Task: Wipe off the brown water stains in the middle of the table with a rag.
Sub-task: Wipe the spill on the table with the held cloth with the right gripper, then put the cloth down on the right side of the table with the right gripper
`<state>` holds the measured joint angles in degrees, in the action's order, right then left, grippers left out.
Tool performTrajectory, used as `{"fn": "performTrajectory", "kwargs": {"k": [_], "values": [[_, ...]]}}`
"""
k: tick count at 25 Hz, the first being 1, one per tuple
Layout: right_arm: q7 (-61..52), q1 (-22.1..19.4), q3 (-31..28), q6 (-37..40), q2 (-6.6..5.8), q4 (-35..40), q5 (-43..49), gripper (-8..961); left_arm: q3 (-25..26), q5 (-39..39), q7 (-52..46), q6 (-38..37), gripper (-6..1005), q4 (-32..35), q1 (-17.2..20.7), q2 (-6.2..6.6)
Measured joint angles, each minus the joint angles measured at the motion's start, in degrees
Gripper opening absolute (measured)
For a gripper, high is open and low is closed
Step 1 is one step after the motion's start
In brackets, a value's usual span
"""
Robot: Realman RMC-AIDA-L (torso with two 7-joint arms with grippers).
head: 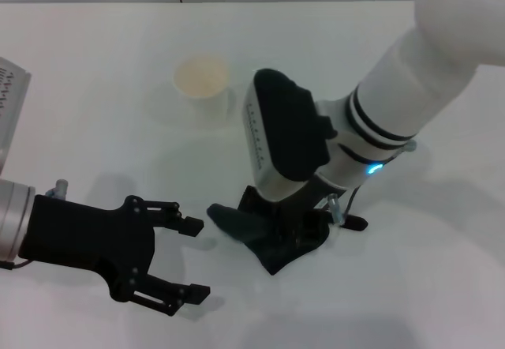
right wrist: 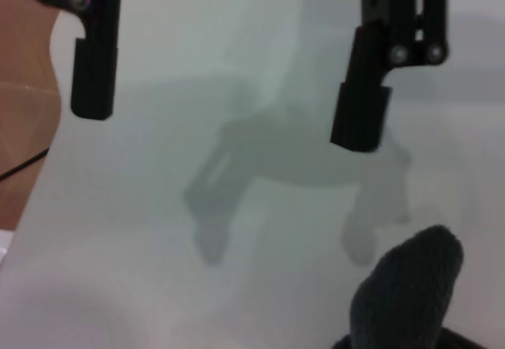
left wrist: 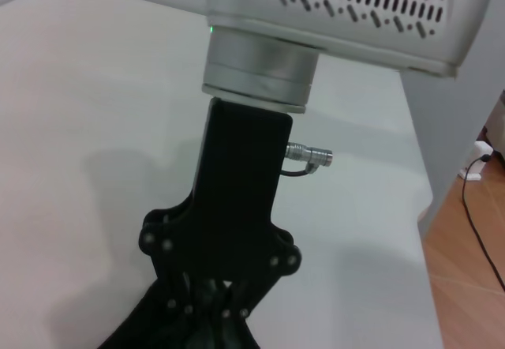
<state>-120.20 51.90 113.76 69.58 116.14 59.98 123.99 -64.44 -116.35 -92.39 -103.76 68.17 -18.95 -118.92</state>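
Observation:
The dark rag (head: 264,234) lies crumpled on the white table (head: 95,49), right of centre. My right gripper (head: 304,215) comes down from the upper right and is shut on the rag, pressing it onto the tabletop. The left wrist view shows it from the side (left wrist: 217,309), with its linkage drawn together over the cloth (left wrist: 134,335). A rag tip shows in the right wrist view (right wrist: 410,286). My left gripper (head: 193,258) hovers open and empty just left of the rag, and also shows in the right wrist view (right wrist: 225,120). No brown stain is visible.
A white paper cup (head: 203,80) with a cream inside stands behind the rag, close to my right wrist housing. A white object with dark marks (head: 9,88) sits at the far left edge. The table's edge and floor show in the left wrist view (left wrist: 426,207).

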Motion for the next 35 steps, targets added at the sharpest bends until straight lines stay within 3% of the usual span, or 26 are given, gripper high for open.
{"fn": "performTrajectory", "kwargs": {"k": [10,18,35], "values": [[3.74,-8.45,-14.72,6.62,-0.74,5.02,6.57,78,0.57,0.25,0.81,0.84,895,-0.18,0.24,0.0],[12.32,-14.28,-28.4,15.81,-0.89,8.91,6.5,80,0.63,0.38,1.06,2.21,895,-0.54,0.32,0.0],[11.25,-15.23,-28.51,14.62,-0.46,6.15,5.2,85,0.63,0.66,1.25,3.68,895,-0.94,0.32,-0.09]]}}
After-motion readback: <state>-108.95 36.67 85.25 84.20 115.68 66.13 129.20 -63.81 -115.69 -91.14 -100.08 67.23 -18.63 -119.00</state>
